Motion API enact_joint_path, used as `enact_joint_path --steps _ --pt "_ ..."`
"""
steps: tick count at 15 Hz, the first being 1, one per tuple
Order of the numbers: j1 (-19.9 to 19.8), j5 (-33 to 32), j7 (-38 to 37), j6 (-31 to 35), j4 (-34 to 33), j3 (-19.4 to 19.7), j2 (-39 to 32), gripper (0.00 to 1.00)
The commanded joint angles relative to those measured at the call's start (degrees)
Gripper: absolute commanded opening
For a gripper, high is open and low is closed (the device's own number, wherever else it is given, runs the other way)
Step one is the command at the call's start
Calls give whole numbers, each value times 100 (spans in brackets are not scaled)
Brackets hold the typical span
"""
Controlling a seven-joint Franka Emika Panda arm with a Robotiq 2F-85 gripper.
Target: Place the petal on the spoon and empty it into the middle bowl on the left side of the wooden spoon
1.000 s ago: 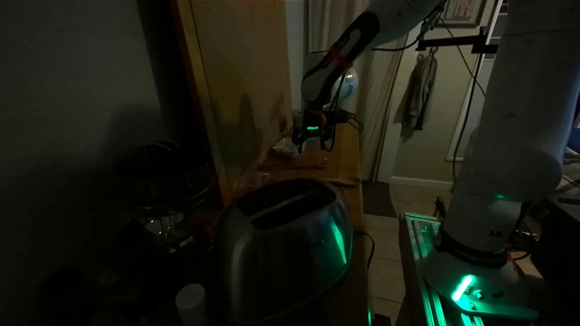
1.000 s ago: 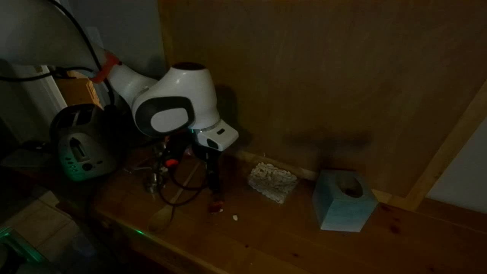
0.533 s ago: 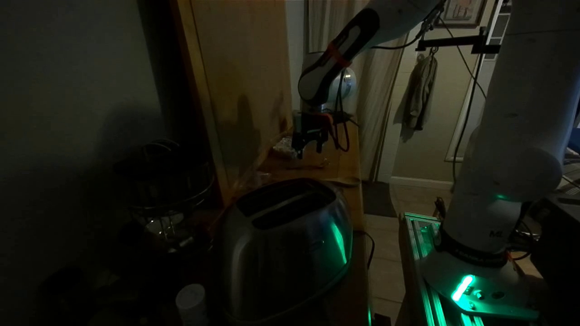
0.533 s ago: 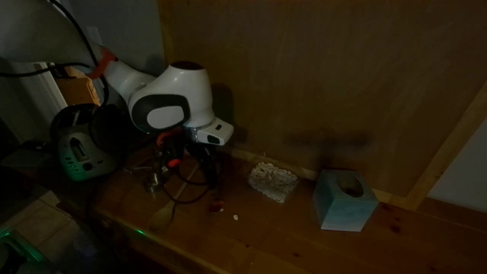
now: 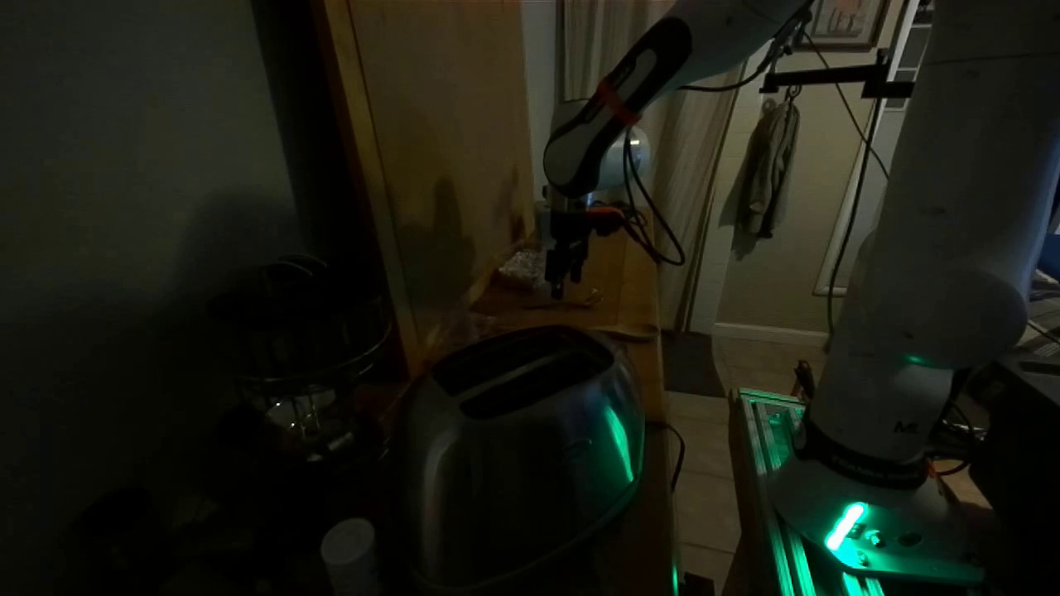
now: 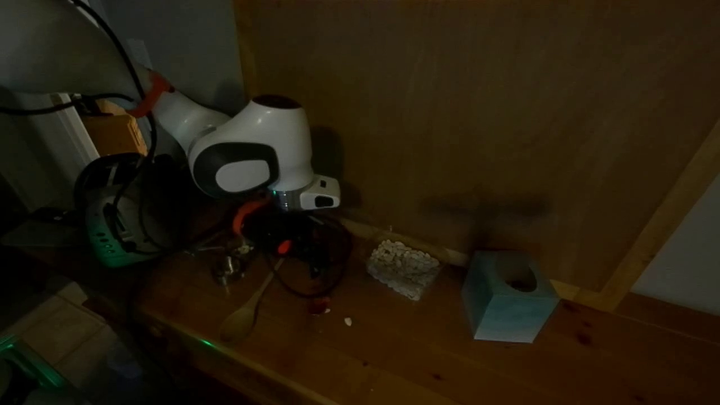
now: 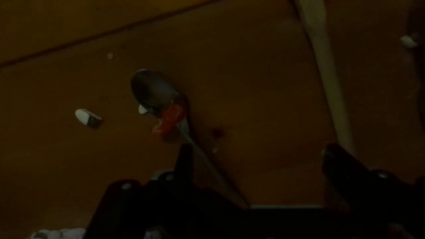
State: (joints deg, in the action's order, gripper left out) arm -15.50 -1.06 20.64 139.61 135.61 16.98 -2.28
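Hand (image 7: 256,148) spread wide, metal spoon (image 7: 159,90) below, on wooden table (image 7: 262,89)

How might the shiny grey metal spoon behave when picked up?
The grey metal spoon is probably stiff, judging by its metallic gleam. Its slim handle may twist between the black fingers, letting the broad head dip. The small red piece where handle meets head might shift.

Setting: a home kitchen, as far as the low light permits identification. Indicators: toaster (image 5: 522,463), wooden spoon (image 6: 240,322) and tissue box (image 6: 506,318) on a wooden counter (image 6: 472,377); garment (image 5: 770,170) hanging beyond.
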Motion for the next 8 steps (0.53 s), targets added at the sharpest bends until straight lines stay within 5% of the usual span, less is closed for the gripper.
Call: enact_joint_path --steps 1,8 --pt "-56 188 1239 -54 -83 -110 -155 100" --pt "-58 -5 1231 38 -99 -168 -225 100"
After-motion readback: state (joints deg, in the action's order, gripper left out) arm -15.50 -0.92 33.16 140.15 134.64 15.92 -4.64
